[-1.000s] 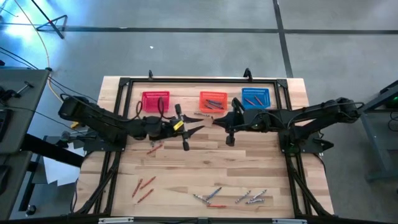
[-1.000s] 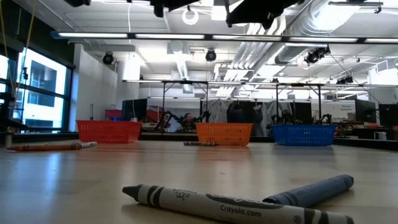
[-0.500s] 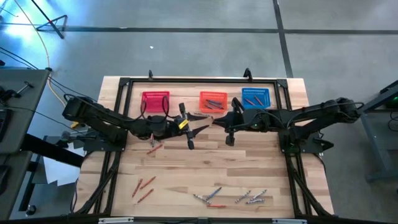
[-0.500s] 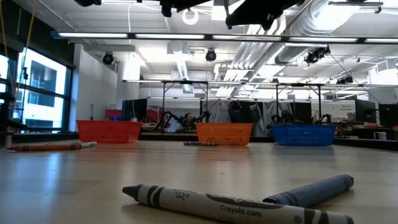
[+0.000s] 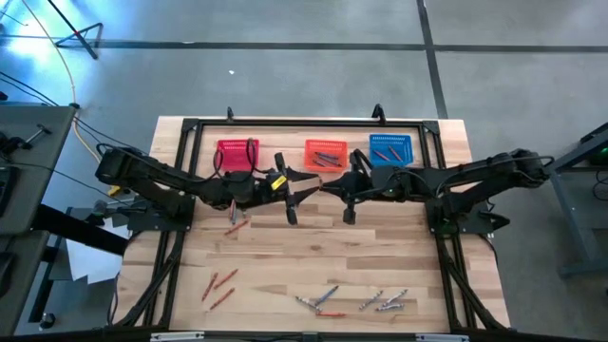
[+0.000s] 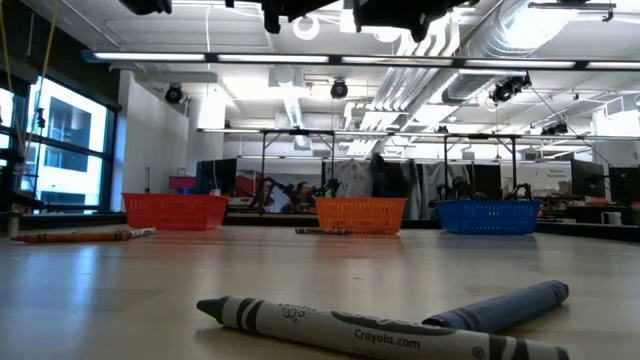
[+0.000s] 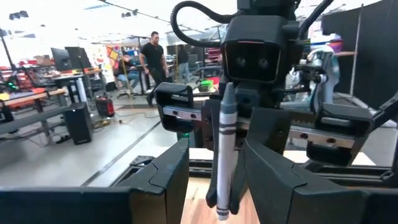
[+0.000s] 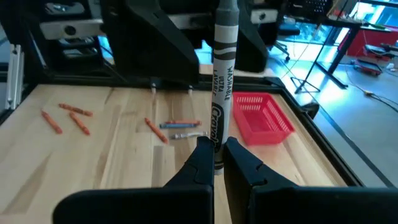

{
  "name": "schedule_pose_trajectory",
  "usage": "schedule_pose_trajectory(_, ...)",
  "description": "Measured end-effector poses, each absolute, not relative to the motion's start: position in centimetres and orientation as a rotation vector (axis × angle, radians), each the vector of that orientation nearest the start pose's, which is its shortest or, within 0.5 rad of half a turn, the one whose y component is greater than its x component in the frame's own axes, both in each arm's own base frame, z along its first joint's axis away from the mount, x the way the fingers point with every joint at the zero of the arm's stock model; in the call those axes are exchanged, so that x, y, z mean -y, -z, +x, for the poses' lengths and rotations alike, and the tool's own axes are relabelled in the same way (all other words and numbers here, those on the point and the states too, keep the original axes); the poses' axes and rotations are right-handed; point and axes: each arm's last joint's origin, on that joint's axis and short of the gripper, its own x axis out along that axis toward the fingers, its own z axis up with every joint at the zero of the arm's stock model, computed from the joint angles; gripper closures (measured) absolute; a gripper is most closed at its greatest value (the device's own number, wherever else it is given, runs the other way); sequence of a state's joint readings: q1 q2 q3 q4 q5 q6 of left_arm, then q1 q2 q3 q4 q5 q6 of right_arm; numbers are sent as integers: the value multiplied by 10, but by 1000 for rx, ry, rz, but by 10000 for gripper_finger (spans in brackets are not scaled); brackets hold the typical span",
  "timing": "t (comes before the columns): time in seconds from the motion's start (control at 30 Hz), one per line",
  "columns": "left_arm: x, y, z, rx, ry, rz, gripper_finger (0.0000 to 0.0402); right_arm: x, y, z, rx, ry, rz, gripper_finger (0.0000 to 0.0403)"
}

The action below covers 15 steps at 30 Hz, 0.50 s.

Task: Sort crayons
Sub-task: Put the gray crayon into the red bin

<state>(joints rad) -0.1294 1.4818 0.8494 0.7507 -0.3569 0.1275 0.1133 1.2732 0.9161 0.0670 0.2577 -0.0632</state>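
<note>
Wooden desk [image 5: 380, 266] in a workshop: the right pincer [image 8: 217, 152] clamps a grey crayon [image 8: 222, 74] upright at mid-desk, its tip between the left pincer's [image 7: 214, 171] spread fingers.

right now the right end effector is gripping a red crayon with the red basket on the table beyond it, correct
Not quite: the crayon is grey, not red. The right wrist view shows the right end effector gripping it, the red basket beyond.
</note>
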Motion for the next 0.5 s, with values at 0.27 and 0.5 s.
schedule_pose_trajectory(0.27,32,-282,322,106,-222,86,261,-25,-301,285,-267,133,-136,402)
schedule_pose_trajectory(0.5,34,-282,323,116,-142,64,261,-25,-303,286,-247,129,-149,402)
